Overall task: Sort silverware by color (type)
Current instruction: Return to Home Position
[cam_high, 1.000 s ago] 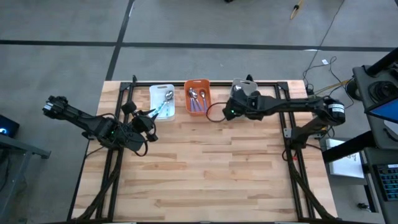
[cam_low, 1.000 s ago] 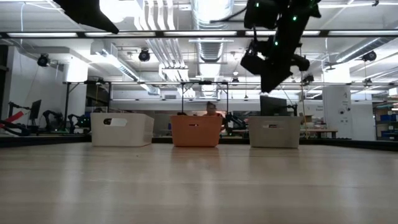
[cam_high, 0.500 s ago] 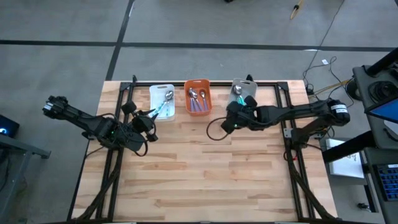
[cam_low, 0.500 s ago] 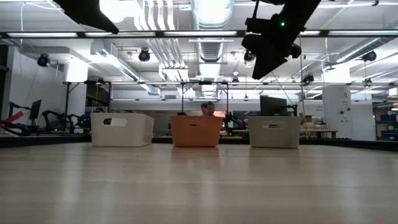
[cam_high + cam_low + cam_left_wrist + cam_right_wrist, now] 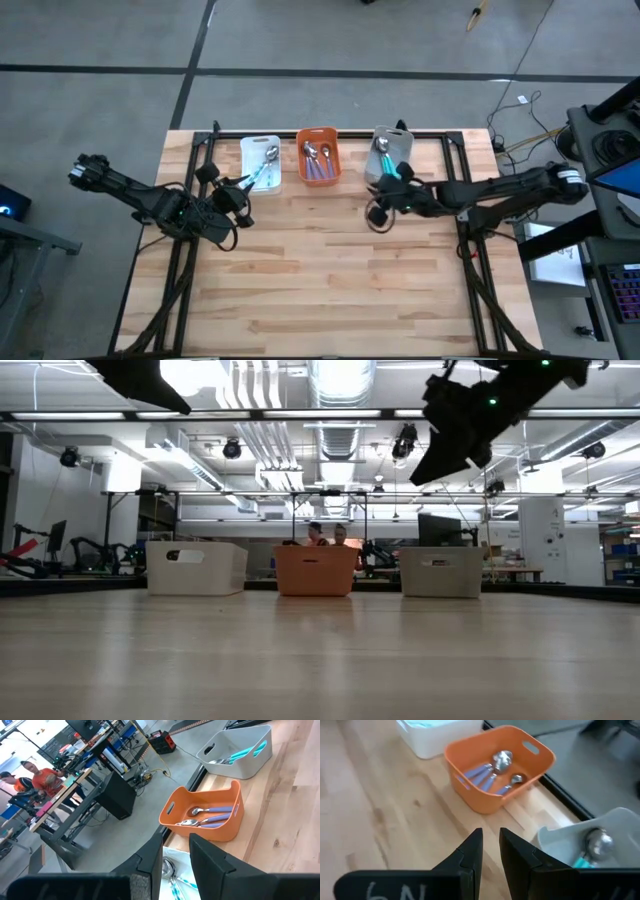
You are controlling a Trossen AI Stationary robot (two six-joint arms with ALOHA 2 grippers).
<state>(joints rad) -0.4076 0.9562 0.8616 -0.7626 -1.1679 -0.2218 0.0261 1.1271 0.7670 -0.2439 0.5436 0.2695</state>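
Left jaws by the white bin [image 5: 247,150] holding pale-blue spoons [image 5: 266,170] and right jaws by the grey bin [image 5: 402,140] holding teal spoons [image 5: 384,155] both stand parted, empty (purple spoons [image 5: 316,162] lie in the orange bin [image 5: 318,132]).

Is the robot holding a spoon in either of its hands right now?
No. The left gripper and the right gripper are both empty, with nothing between their jaws.

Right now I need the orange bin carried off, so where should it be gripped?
Probably take the orange bin by a short end wall, coming straight down, fingers straddling the thin upright rim by its handle slot; the purple spoons lie low inside.
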